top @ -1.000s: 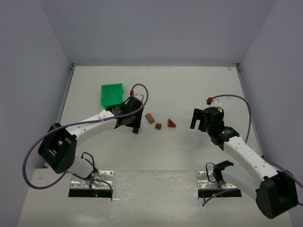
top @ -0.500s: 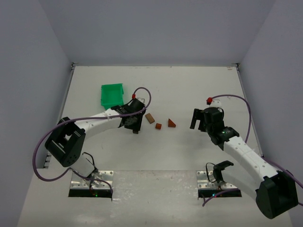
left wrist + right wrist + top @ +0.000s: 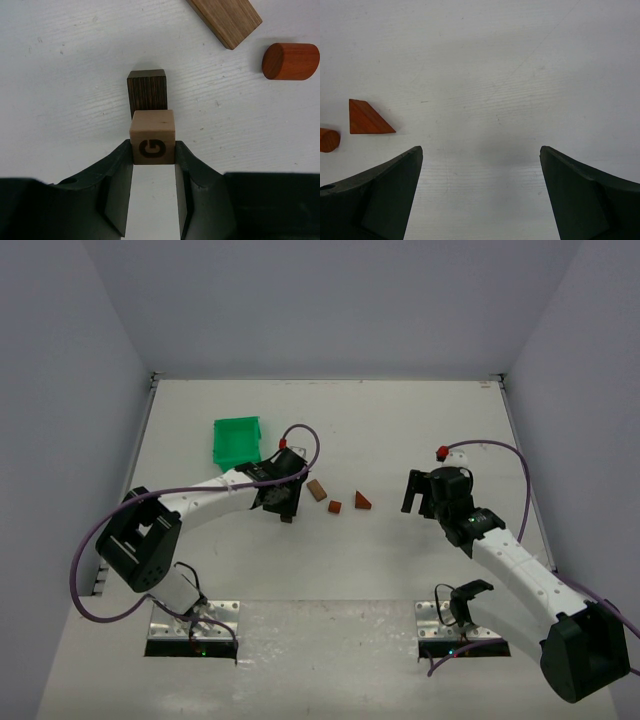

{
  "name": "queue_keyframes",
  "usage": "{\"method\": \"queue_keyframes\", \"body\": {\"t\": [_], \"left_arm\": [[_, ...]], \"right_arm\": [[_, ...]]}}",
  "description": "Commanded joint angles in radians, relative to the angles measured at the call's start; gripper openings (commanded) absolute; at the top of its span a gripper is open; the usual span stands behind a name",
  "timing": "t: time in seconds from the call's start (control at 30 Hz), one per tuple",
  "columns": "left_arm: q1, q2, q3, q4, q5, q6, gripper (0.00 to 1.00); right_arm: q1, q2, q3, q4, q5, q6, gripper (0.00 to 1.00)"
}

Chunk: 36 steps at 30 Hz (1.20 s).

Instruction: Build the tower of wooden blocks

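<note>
1. a white table (image 3: 400, 420) between grey walls serves as the work surface.
2. the tan cube (image 3: 152, 131) is clamped in the left gripper (image 3: 153, 150), probably for stacking.
3. a dark block (image 3: 146, 90) lies just ahead of it; contact cannot be confirmed.
4. a tan bar (image 3: 225, 17) and a reddish cylinder (image 3: 290, 61) lie ahead-right, unused.
5. the right gripper (image 3: 480, 150) is held wide and empty, with the wedge (image 3: 366, 119) ahead-left.

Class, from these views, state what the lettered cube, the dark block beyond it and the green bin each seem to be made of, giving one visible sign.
Lettered cube: pale, matte wood, probably; faint grain, letter looks burnt or printed.
Dark block: dark-stained wood; fine grain lines show.
Green bin: likely plastic; even bright colour, too small to confirm.
</note>
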Motion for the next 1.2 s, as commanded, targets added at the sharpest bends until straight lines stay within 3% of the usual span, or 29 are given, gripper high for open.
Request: {"method": "queue_keyframes", "body": {"t": [0.0,0.77,1.17], "left_arm": [[0.001,-0.005,0.045,0.004,-0.011,0.006,0.04],[0.002,0.032,0.079,-0.011,-0.03,0.022,0.07],[0.002,0.044,0.094,-0.036,-0.016,0.017,0.27]], "right_arm": [[-0.005,-0.004,0.031,0.031,0.013,-0.005,0.99],[-0.004,0.004,0.036,0.03,0.012,-0.01,0.99],[-0.004,0.008,0.037,0.028,0.006,-0.013,0.99]]}}
